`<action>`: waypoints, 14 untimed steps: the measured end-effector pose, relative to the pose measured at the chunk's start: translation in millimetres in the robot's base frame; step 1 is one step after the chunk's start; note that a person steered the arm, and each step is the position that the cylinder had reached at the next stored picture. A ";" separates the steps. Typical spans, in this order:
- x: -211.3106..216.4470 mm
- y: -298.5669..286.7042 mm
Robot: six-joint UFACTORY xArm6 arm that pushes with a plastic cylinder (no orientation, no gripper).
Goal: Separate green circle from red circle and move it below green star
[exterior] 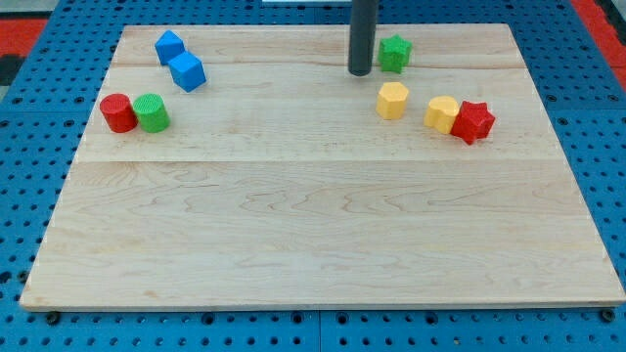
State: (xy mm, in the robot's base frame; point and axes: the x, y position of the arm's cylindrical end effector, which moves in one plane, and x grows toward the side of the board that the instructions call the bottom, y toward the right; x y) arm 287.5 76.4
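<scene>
The wooden board [313,244] lies nearest. At its nine o'clock, the green circle [152,112] touches the red circle [118,112]. My tip [360,71], a bare rod grasping nothing, stands just beside the green star [394,53], at its eight o'clock.

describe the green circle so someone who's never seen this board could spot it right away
Start at the wooden board and go to its left side in the view, below the two blue blocks. Two round blocks sit there touching: the red circle on the view's left, the green circle on its right. The only other green block, the green star, sits far across beside my tip.
</scene>
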 end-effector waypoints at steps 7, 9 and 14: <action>157.4 -310.1; 110.7 -271.8; 66.9 -236.9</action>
State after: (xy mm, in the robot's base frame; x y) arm 354.4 -160.5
